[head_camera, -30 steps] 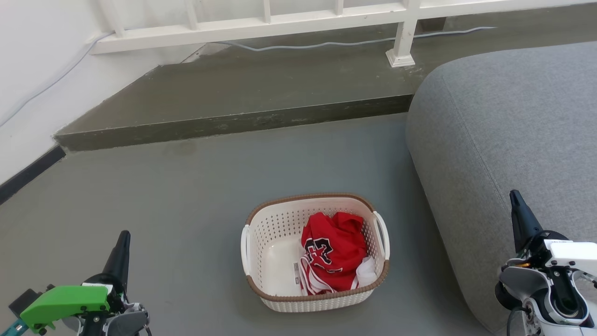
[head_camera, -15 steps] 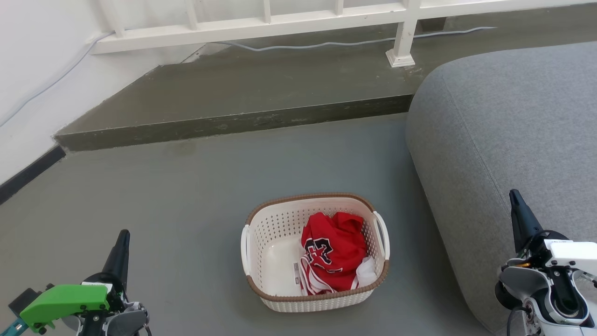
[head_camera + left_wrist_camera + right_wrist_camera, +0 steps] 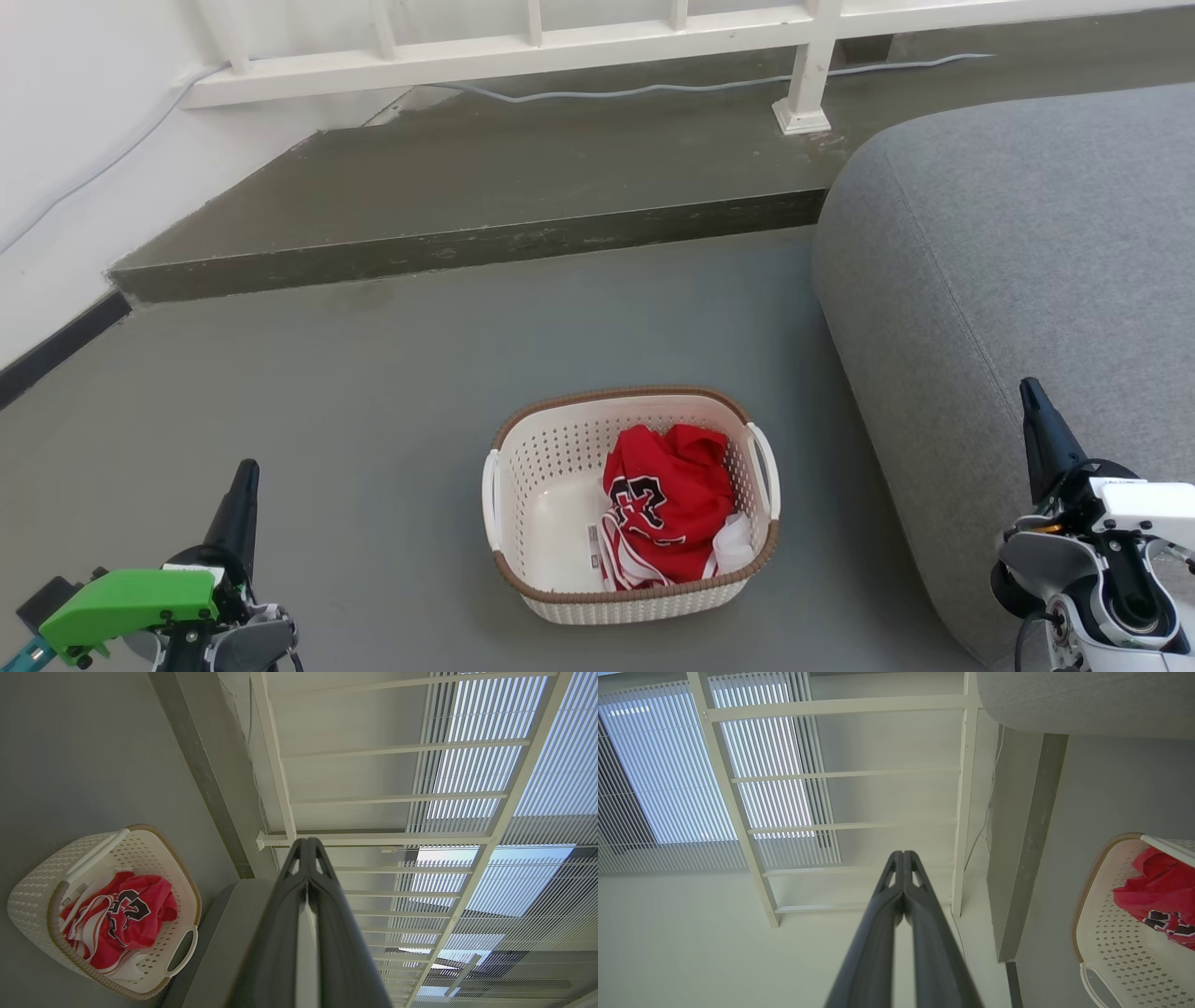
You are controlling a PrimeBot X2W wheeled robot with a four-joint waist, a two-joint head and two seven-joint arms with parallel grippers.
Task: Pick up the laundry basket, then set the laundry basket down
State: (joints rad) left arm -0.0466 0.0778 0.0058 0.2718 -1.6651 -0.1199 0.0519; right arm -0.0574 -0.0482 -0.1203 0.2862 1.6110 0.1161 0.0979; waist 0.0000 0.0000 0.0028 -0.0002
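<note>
Sitting lower centre on the floor [image 3: 373, 392], the laundry basket [image 3: 551, 457] holds a red jersey [image 3: 667, 504]. I see the left end effector [image 3: 246, 471] and right end effector [image 3: 1030, 392] in the bottom corners, fingers pressed together.

The laundry basket [image 3: 1120, 952] is cut off by the right edge of the right wrist view. The red shirt [image 3: 667, 504] hides part of its bottom. The shirt's small label [image 3: 594, 539] is too tiny to read.
</note>
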